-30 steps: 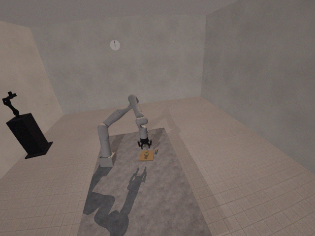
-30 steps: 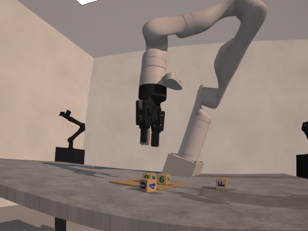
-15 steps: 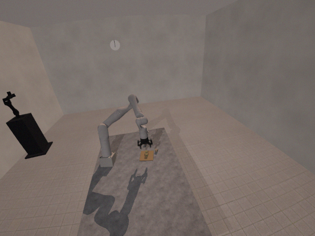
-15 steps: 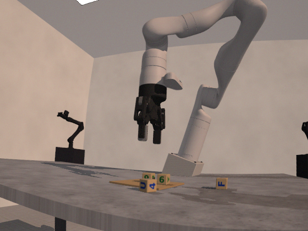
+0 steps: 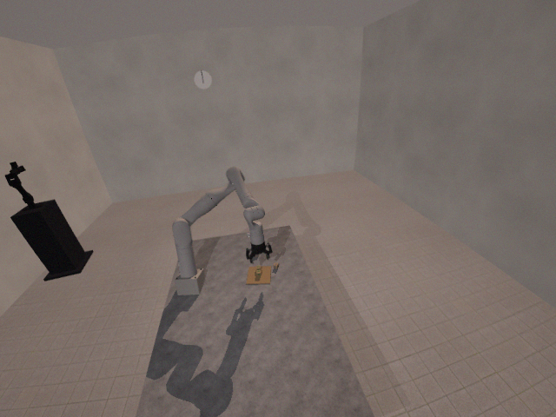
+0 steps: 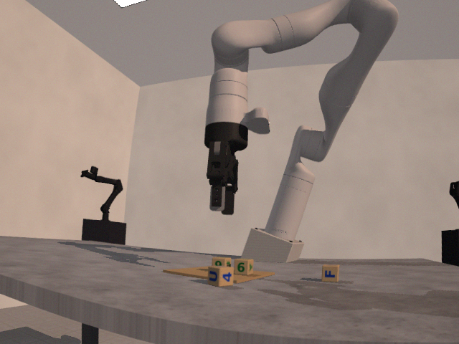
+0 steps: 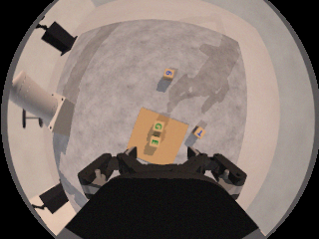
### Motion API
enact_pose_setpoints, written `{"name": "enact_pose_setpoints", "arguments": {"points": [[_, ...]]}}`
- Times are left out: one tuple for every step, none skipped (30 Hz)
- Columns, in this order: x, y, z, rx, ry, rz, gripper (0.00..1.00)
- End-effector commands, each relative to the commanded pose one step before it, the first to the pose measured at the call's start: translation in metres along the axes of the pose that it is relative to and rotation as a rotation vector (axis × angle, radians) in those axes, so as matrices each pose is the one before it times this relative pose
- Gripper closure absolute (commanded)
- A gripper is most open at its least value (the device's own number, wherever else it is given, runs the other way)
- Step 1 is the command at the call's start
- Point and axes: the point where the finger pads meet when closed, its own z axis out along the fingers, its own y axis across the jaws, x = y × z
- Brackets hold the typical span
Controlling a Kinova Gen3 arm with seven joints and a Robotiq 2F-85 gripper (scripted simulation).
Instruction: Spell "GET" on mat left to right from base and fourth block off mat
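The tan mat (image 6: 219, 274) lies flat on the grey table. Two blocks with green marks stand on it, in a row with a small gap between them: one shows a "6" on its side (image 6: 243, 266), the other (image 6: 221, 261) is partly hidden behind. In the wrist view they sit mid-mat (image 7: 158, 131); their top letters are "G" and "E". A block showing blue "U" and "4" (image 6: 221, 276) sits at the mat's edge (image 7: 198, 131). A block showing a blue "F" (image 6: 330, 273) stands off the mat (image 7: 169, 74). My gripper (image 6: 221, 201) is open and empty, high above the mat.
The arm's base (image 6: 273, 249) stands on the table behind the mat. A black pedestal with a dark arm (image 6: 103, 226) stands off the table at the far left. The table's front edge curves close to the camera.
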Motion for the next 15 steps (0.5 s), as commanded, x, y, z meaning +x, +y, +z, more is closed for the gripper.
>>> {"name": "enact_pose_setpoints", "arguments": {"points": [[0.00014,0.01413,-0.00031,-0.0041,-0.00133,-0.10232,0.0],[0.00011,0.00507,0.00042,0.0005,0.00001,-0.05023,0.0],[-0.00006,0.00531,0.00044,0.00038,0.0,-0.05218,0.0],[-0.00025,0.0055,0.00044,0.00026,-0.00001,-0.05359,0.0],[-0.00046,0.00563,0.00045,0.00012,-0.00004,-0.05444,0.0],[-0.00067,0.00569,0.00044,-0.00002,-0.00008,-0.05473,0.0],[-0.00089,0.00568,0.00044,-0.00015,-0.00013,-0.05444,0.0],[0.0,0.0,0.0,0.0,0.0,0.0,0.0],[0.0,0.0,0.0,0.0,0.0,0.0,0.0],[-0.00109,0.00561,0.00042,-0.00028,-0.00019,-0.05357,0.0],[-0.00127,0.00546,0.00041,-0.00039,-0.00025,-0.05215,0.0],[-0.00142,0.00526,0.00039,-0.00048,-0.00031,-0.0502,0.0],[-0.00154,0.00499,0.00036,-0.00055,-0.00037,-0.04774,0.0],[-0.00161,0.00467,0.00033,-0.00059,-0.00042,-0.04482,0.0],[-0.00164,0.00431,0.0003,-0.00061,-0.00046,-0.0415,0.0]]}}
